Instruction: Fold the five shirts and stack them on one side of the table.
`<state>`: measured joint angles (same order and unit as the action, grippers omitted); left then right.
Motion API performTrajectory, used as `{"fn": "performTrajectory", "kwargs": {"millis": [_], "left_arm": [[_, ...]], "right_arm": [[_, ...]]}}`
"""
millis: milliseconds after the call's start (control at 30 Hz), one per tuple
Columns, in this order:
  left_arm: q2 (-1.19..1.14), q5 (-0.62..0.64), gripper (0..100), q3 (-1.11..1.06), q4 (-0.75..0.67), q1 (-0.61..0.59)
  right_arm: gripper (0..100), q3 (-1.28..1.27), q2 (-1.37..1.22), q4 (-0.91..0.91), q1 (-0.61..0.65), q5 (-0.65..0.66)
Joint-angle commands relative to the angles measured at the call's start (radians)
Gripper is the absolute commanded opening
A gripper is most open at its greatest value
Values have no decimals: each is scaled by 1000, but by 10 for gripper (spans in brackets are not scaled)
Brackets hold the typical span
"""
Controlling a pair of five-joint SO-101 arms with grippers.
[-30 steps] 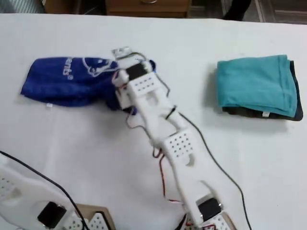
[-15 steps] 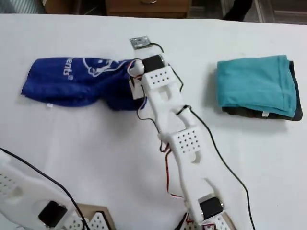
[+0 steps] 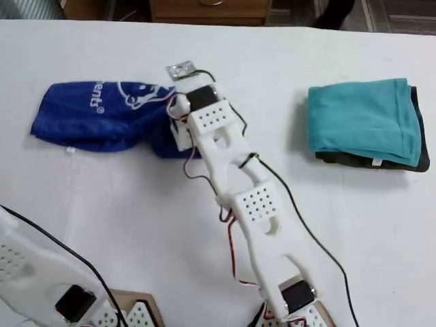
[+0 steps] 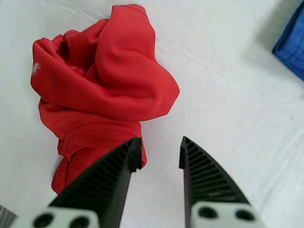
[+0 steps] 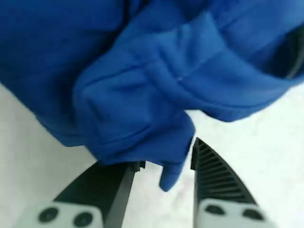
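A blue shirt [image 3: 102,116] with white print lies bunched lengthwise on the white table [image 3: 136,204], left of centre. My right gripper [image 3: 178,119] is at its right end. In the right wrist view it [image 5: 166,154] is open, with a loose flap of the blue shirt [image 5: 142,71] hanging between the fingers. A folded teal shirt [image 3: 361,119] rests on a folded dark shirt [image 3: 422,160] at the right side. My left gripper [image 4: 160,142] is open just above the table, beside a crumpled red shirt [image 4: 104,80]. A corner of the blue shirt [image 4: 292,42] shows beyond it.
The left arm's body [image 3: 41,279] lies at the near left corner, and the right arm [image 3: 255,204] stretches diagonally across the table's middle, trailing cables. Wooden furniture [image 3: 211,10] stands behind the far edge. Bare tabletop lies between the blue shirt and the folded stack.
The right arm swung to the right at the blue shirt's end, then came back left. The shirt's right end stretched right and settled back. The left arm barely moved.
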<state>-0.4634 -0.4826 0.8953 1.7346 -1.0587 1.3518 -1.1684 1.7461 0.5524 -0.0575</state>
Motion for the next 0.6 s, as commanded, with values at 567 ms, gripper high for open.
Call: {"fn": "performTrajectory", "kwargs": {"millis": [567], "left_arm": [[51, 0, 154, 4, -15, 28]], "right_arm": [[13, -68, 15, 19, -116, 9]]}}
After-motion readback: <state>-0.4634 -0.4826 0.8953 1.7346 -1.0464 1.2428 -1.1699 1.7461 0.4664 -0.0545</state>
